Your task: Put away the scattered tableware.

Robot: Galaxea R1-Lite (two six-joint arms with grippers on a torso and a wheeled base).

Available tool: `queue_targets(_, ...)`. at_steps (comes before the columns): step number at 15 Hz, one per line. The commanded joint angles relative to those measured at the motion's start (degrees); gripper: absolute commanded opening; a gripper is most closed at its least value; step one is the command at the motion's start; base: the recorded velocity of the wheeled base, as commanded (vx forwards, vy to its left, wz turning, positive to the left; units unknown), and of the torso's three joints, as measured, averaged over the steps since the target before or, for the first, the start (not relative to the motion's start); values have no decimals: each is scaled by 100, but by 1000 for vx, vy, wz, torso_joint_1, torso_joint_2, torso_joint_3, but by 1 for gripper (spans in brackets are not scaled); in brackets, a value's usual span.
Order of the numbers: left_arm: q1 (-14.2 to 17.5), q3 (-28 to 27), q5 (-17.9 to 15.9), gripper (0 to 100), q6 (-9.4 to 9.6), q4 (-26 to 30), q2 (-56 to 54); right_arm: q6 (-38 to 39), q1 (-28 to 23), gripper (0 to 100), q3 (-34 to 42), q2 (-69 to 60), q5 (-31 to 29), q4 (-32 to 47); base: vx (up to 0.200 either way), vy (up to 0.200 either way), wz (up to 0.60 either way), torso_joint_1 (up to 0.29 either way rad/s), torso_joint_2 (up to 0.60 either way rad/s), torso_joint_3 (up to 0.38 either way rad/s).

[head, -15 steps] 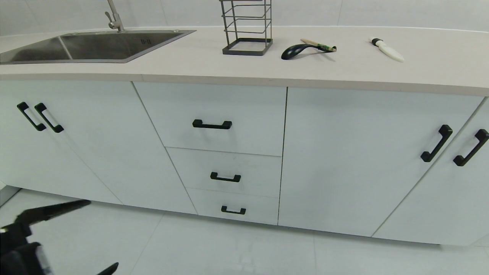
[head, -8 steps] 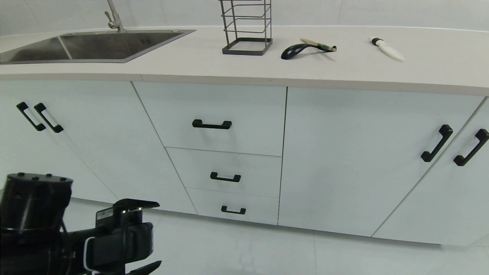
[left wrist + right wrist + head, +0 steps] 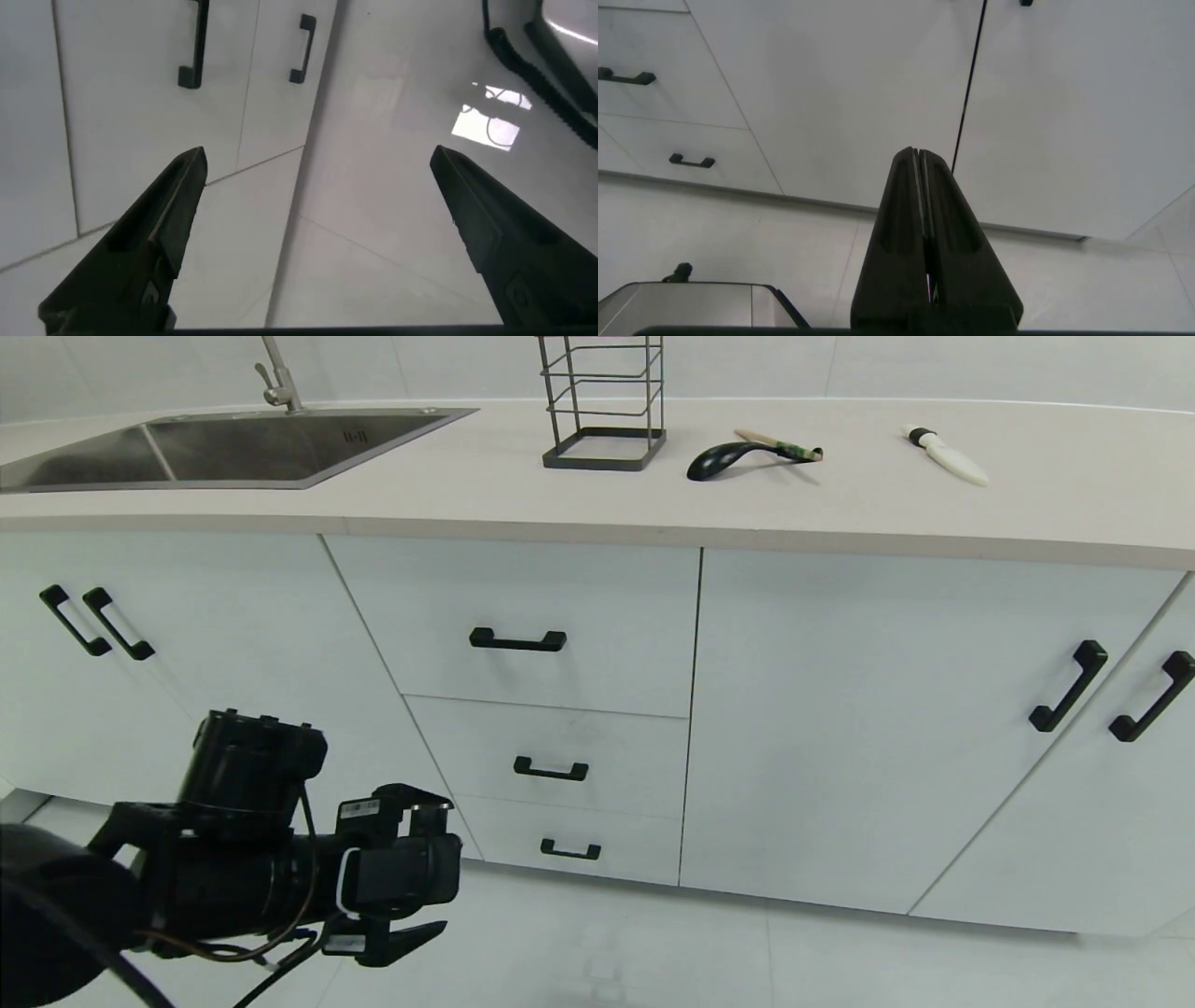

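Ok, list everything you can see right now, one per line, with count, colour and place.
counter: one, beige, over the cabinets
sink: one, steel, counter's left
tap: one, steel, behind sink
rack: one, black wire, counter's middle
spoon: one, black, right of rack
stick: one, wood with green band, by spoon
knife: one, white with black band, counter's right
drawers: three, white, below rack
doors: four, white, flanking drawers
left end effector: black, open, low by drawers
right end effector: black, shut, facing doors
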Motion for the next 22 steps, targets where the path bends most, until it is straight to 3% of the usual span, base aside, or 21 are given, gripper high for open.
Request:
queue_targets(1,0,-249,-6,100,147,-232,725,-2,-1,0,0,-18,1,-1,0,0,0,0,0,0)
queue_targets(6,-237,-1049,-24,100,86,-443,1692,-2,-1,0,0,-18,1,-1,0,0,0,0,0,0)
queue_targets(13,-246,-2244,-94,100,-20,-838,3045,-2,7,0,0,-18,1,-1,0,0,0,0,0,0)
queue_targets(16,-237,-2350,-50,100,-28,-847,3247,-2,-1,0,0,-18,1,-1,0,0,0,0,0,0)
queue_targets(18,-237,-2429,152,100,-55,-1190,3493,-2,-1,0,0,-18,1,-1,0,0,0,0,0,0)
queue_targets(22,-237,-2455,389,100,-406,-1858,3810,-2,-1,0,0,-18,10,-1,0,0,0,0,0,0)
